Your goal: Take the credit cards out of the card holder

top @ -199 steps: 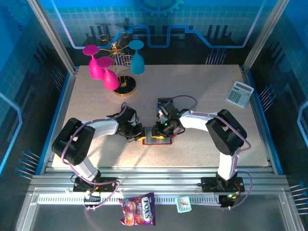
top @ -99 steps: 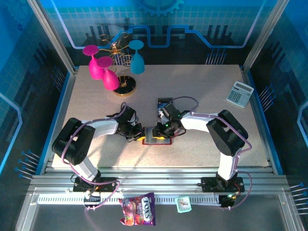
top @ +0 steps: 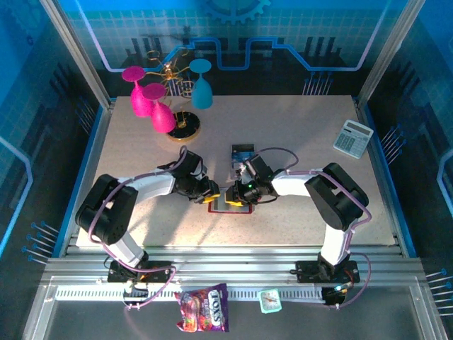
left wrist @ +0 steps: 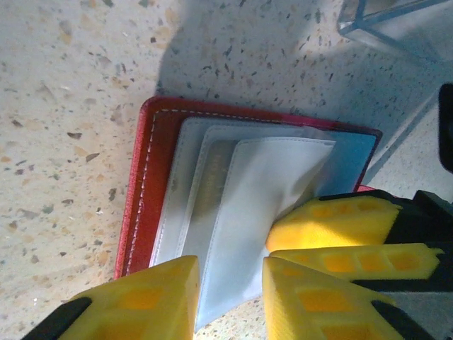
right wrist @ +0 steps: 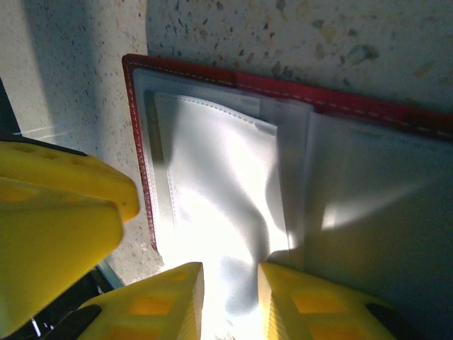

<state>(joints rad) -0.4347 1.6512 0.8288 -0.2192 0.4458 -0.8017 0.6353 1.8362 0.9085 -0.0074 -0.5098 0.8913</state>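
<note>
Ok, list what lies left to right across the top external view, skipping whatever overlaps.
pink glasses → blue glass → left gripper → right gripper → calculator

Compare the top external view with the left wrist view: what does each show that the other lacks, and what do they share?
Top external adds the calculator, the pink glasses, the blue glass and both whole arms. Left wrist adds close detail: white stitching along the card holder's red edge and its layered grey-white pockets. Both share the open card holder on the table, with the left end effector and right end effector meeting at it.
</note>
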